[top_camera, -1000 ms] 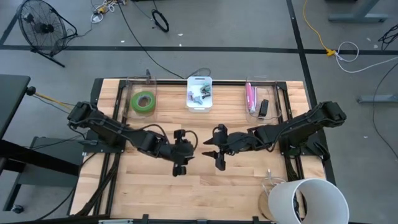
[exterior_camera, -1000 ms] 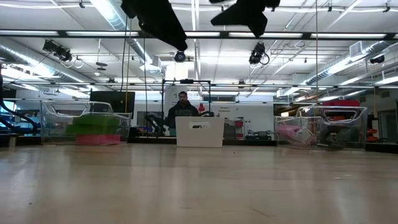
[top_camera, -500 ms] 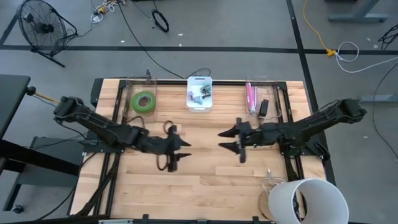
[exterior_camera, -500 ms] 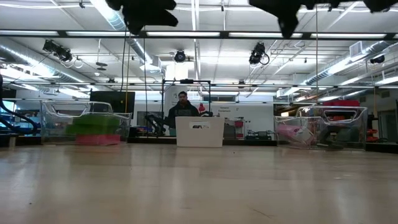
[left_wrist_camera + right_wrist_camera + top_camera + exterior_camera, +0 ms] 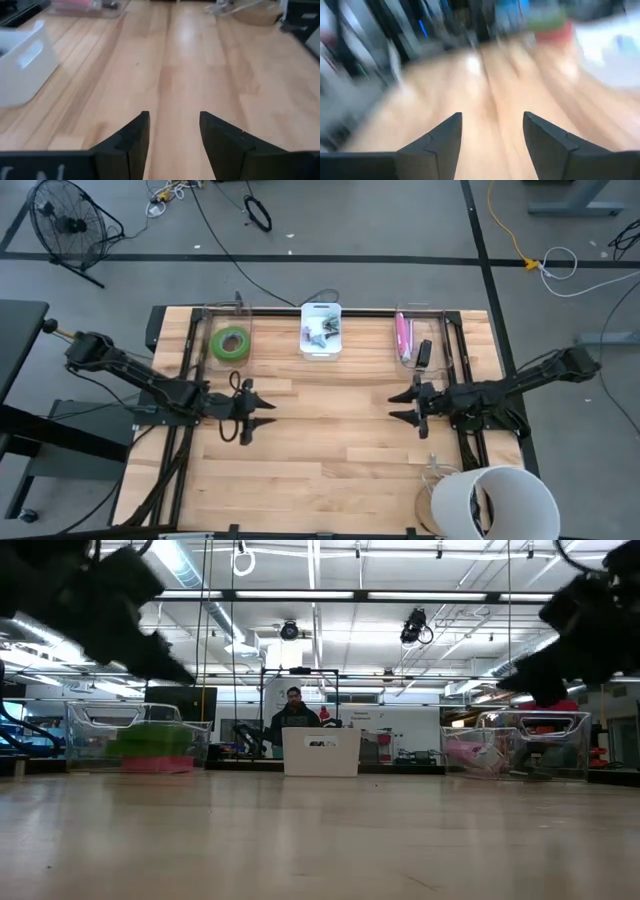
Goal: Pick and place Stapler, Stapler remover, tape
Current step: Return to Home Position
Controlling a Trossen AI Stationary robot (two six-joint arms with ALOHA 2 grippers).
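While left gripper [image 5: 262, 413] and right gripper [image 5: 397, 408] hover empty, jaws apart, fold each arm home smoothly above the table [image 5: 320, 470].

No readable text; the white bin [image 5: 321, 765] bears an illegibly small dark label [image 5: 321, 743].

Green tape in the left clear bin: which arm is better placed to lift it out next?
Left. The left gripper, open and empty, hangs near the green tape; the right gripper, also open, is across the table.
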